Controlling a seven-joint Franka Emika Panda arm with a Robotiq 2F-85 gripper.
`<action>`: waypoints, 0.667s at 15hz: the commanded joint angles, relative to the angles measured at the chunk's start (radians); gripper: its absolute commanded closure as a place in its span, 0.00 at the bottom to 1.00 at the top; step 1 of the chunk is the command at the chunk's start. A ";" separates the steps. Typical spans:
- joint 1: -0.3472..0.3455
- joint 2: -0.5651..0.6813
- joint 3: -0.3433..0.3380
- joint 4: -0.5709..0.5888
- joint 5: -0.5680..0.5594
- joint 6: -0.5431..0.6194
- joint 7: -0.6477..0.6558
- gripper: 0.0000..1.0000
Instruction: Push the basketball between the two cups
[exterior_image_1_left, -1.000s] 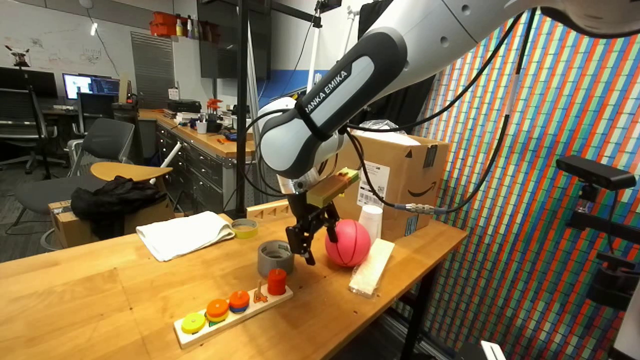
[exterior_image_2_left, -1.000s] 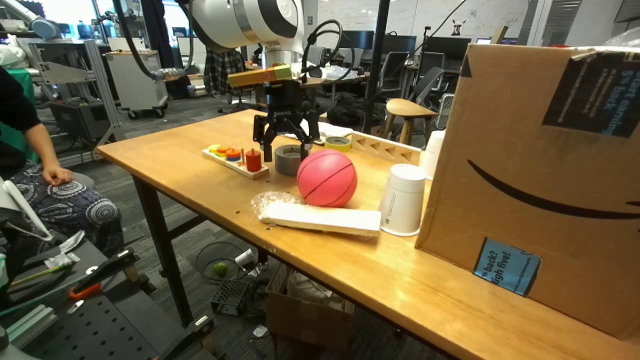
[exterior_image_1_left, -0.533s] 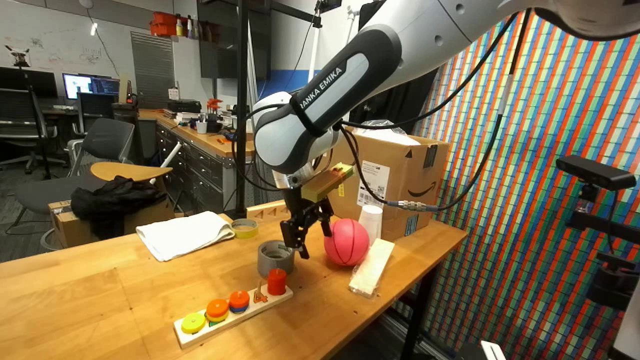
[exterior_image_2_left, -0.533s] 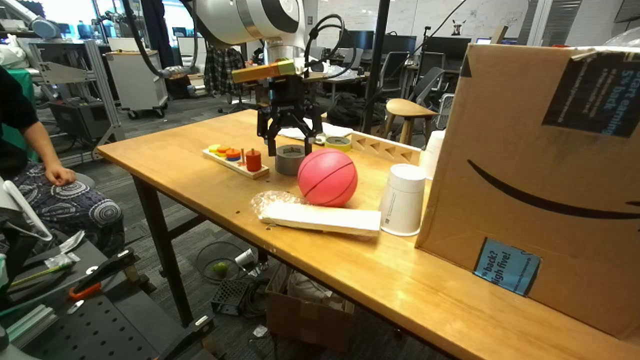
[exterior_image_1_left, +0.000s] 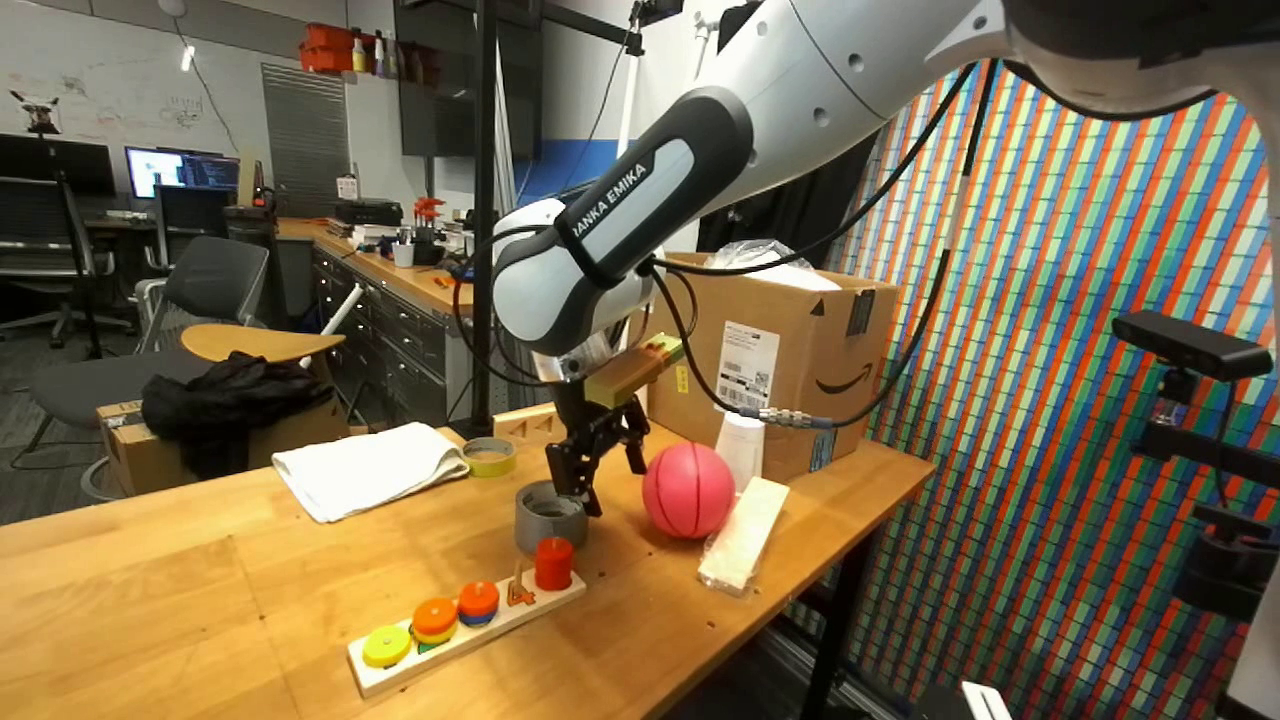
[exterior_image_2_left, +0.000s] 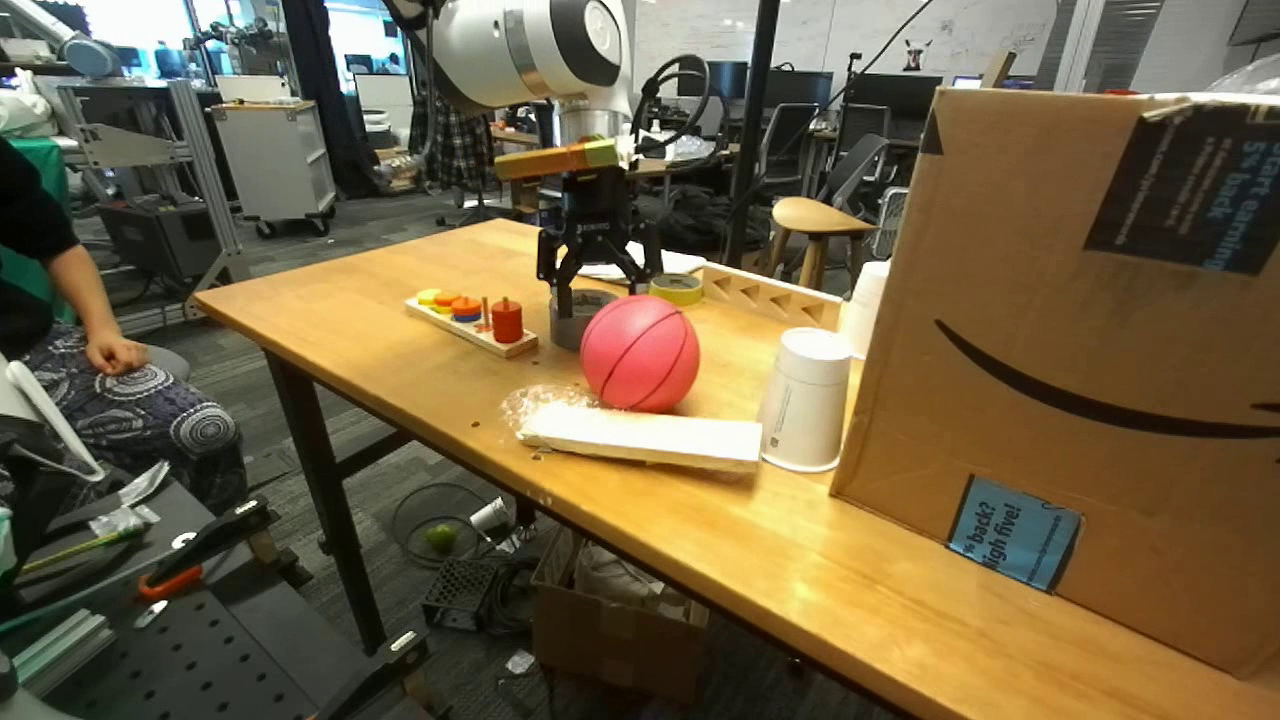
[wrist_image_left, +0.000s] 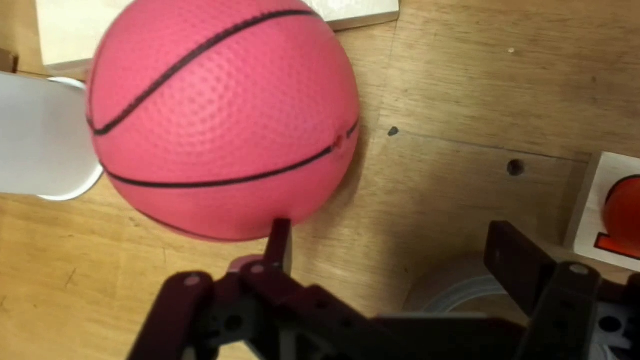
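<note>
Basketball (exterior_image_2_left: 640, 353), one: on the tabletop (exterior_image_1_left: 170, 590), beside the plank (exterior_image_2_left: 645, 440), short of the two cups (exterior_image_2_left: 803, 400). Fingers (wrist_image_left: 515, 260), pair: apart, holding nothing; basketball lies off them toward the plank-side edge and the box (exterior_image_2_left: 1000, 300). Push likely boxward. Contact unclear from the wrist view.

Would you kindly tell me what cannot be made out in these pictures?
Whether the gripper touches the basketball: in the wrist view, a finger covers part of the ball's edge.
One white cup: cut off by the wrist view's left edge.
The other white cup: partly behind the cardboard box in an exterior view.
Grey tape roll: partly behind the gripper in the wrist view.
Text on the monitor: too small in an exterior view.
</note>
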 joint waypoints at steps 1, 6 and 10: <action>-0.003 -0.017 -0.004 -0.025 0.024 0.006 -0.009 0.00; 0.005 -0.070 -0.001 -0.088 0.027 0.014 0.011 0.00; 0.012 -0.113 0.004 -0.128 0.021 0.019 0.024 0.00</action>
